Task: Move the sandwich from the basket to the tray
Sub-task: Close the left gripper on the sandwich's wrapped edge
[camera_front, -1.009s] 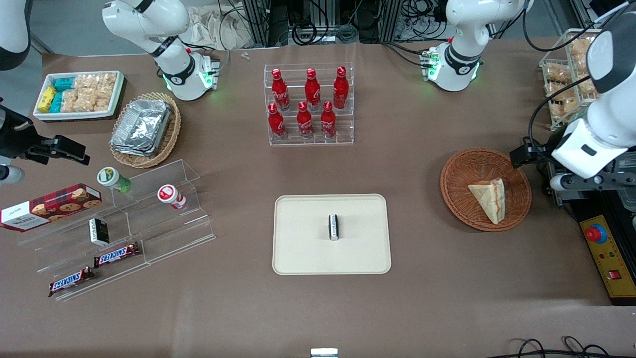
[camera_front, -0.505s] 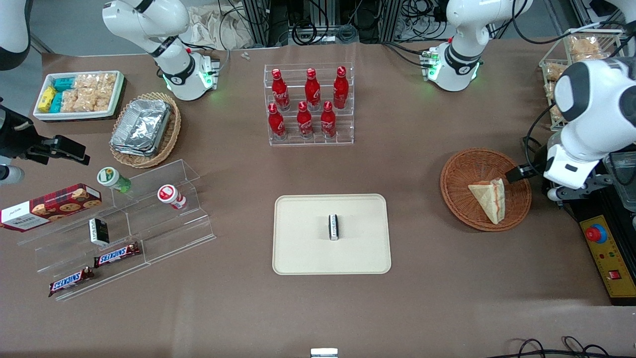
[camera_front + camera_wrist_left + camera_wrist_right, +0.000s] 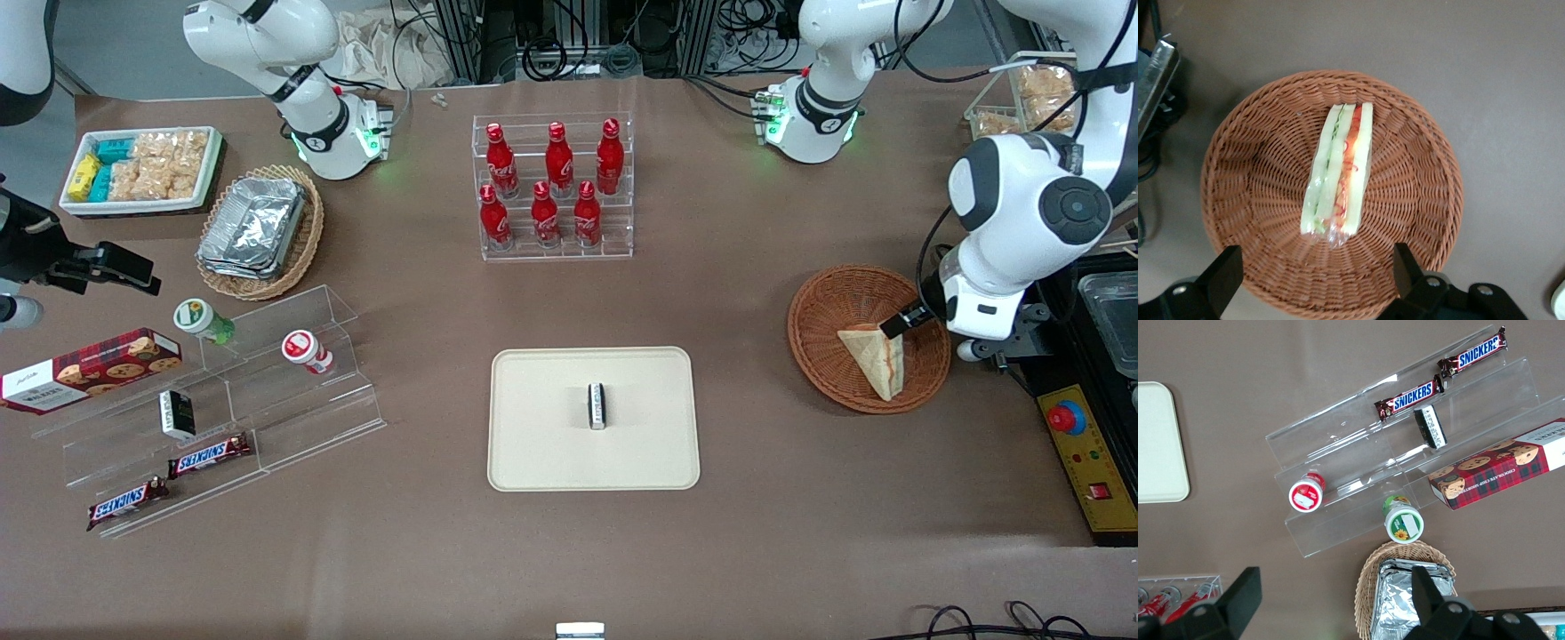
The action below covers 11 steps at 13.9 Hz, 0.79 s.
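— Now hanging right over the basket (image 3: 805,342), above the sandwich (image 3: 876,356). Off near the working arm's end of the counter (image 3: 800,533) just a second ago.

— And the jaws?

— Spread wide apart. Holding nothing yet.

— Where to look for the sandwich?

— Down in the basket, near its middle. Not touched so far.

— So, what now?

— Probably time to go down and pinch the bread softly. Then over to the tray (image 3: 551,444), well apart from the basket. Better to miss the small dark bar (image 3: 597,406) lying on it.
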{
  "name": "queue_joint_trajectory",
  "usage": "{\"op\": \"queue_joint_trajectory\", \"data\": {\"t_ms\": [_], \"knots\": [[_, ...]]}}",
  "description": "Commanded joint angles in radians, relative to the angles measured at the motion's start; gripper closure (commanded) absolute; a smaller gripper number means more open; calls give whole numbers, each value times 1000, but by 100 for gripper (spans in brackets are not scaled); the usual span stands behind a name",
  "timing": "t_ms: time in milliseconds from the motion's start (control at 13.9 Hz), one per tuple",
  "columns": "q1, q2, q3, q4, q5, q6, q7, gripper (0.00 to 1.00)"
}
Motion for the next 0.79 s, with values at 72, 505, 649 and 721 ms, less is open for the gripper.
{"op": "queue_joint_trajectory", "data": {"t_ms": [72, 505, 649, 721], "knots": [[1, 38, -5, -14, 104, 79, -149, 0], [1, 87, -5, -19, 106, 125, -213, 0], [1, 101, -6, -22, 106, 137, -226, 0], [1, 104, -5, -28, 106, 148, -232, 0]]}}
